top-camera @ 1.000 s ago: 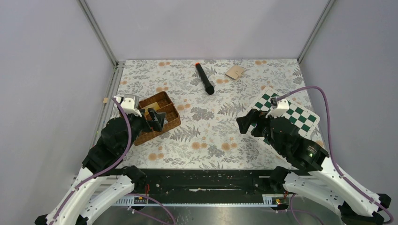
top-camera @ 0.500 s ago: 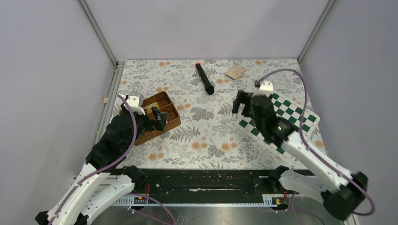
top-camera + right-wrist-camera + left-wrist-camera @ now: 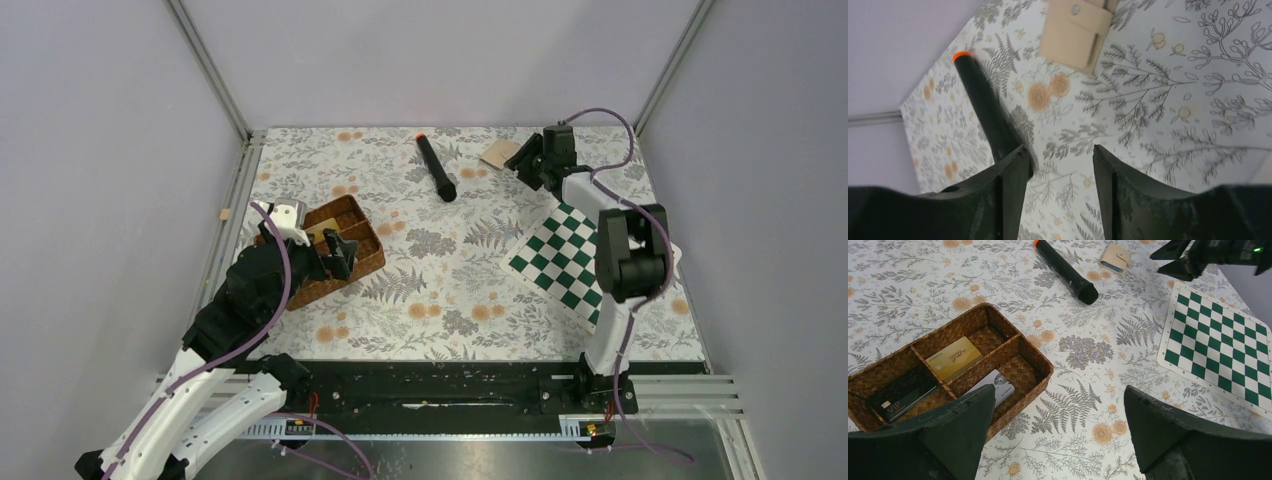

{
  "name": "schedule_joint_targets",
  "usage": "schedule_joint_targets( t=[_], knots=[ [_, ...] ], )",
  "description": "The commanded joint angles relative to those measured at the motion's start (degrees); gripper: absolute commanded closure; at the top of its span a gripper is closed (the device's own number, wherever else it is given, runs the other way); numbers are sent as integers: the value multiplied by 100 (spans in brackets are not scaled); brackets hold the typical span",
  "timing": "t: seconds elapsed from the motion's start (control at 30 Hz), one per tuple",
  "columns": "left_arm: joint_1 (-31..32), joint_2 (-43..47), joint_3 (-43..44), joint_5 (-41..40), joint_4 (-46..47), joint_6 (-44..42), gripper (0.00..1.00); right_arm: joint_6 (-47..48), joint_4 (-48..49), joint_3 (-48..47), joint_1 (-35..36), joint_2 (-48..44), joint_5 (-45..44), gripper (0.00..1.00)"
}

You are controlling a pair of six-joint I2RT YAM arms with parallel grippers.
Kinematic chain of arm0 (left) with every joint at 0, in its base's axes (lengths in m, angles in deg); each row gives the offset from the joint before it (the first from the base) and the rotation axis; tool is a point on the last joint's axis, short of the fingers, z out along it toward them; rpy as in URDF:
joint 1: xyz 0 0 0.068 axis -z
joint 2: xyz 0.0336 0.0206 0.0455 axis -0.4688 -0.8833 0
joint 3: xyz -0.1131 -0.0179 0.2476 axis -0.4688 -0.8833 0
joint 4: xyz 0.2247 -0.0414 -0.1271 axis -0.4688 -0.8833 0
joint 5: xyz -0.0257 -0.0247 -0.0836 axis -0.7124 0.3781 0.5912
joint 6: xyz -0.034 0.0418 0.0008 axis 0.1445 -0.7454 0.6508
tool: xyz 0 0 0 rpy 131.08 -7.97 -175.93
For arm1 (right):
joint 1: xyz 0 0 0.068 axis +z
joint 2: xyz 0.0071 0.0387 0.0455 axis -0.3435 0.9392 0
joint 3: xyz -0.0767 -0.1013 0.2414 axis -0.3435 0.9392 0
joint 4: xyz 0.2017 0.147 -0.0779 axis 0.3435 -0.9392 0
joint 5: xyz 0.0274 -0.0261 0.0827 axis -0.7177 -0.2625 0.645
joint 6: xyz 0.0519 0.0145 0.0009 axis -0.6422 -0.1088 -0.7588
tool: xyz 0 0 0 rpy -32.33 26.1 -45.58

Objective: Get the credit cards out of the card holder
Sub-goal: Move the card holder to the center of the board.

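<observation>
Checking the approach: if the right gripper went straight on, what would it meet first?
Probably the card holder, lying just ahead of the right gripper; depth is unclear, so the tablecloth might come first.

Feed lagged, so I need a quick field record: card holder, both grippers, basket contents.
card holder: lying flat, far side, snap flap shut
right gripper: open, empty, holder just ahead of it
left gripper: open, empty, above the basket
basket: gold card, black card, pale card, each in its own compartment
</observation>
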Motion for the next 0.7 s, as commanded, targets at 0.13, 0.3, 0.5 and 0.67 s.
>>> schedule_joint_targets(
  t=[0.13,0.3,0.5,0.67],
  knots=[
    [32,24,75,199,180,65,1,-995,69,-2047,-585,1823,957,27],
    [53,24,78,213,185,74,1,-904,-658,-3202,-663,2636,822,25],
    [53,-50,67,200,205,56,1,-1136,-1190,-4331,-736,3534,795,30],
    [52,-71,54,232,246,52,1,-1198,-1936,-5677,-782,4354,589,29]
  ],
)
